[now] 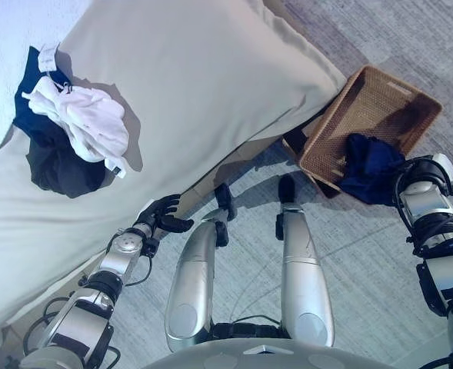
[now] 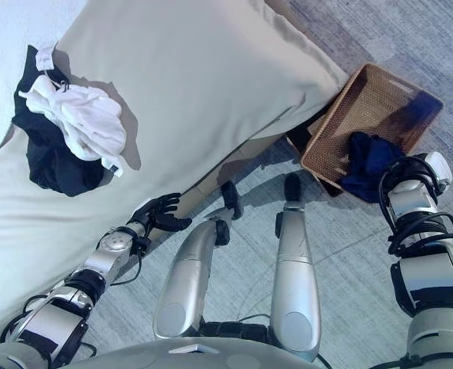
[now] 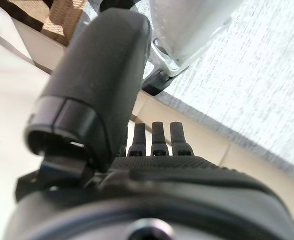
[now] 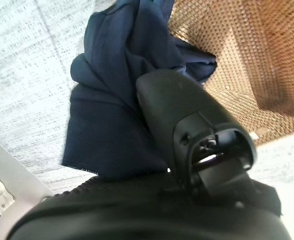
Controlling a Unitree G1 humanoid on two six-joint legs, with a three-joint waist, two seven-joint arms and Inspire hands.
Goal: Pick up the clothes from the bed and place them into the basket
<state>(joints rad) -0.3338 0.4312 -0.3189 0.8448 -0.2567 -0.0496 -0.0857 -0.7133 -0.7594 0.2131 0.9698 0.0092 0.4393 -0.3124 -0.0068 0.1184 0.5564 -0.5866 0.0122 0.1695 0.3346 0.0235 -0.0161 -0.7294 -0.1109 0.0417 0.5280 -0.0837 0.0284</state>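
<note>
A white garment [image 1: 88,119] lies on top of dark clothes [image 1: 57,165] at the far left of the pale bed [image 1: 211,77]. A woven brown basket [image 1: 380,77] stands on the floor by the bed's corner. My right hand [image 4: 186,120] is shut on a navy garment [image 1: 368,165], thumb pressed on the cloth. The garment hangs over the basket's near rim, partly inside it and partly above the floor. My left hand [image 1: 161,211] is open and empty at the bed's near edge, well below the pile.
Grey carpet [image 1: 364,254] covers the floor on the right and in front. The bed's pale frame [image 1: 211,181] runs under the mattress edge by my left hand. A dark block [image 1: 294,143] sits between the bed corner and the basket.
</note>
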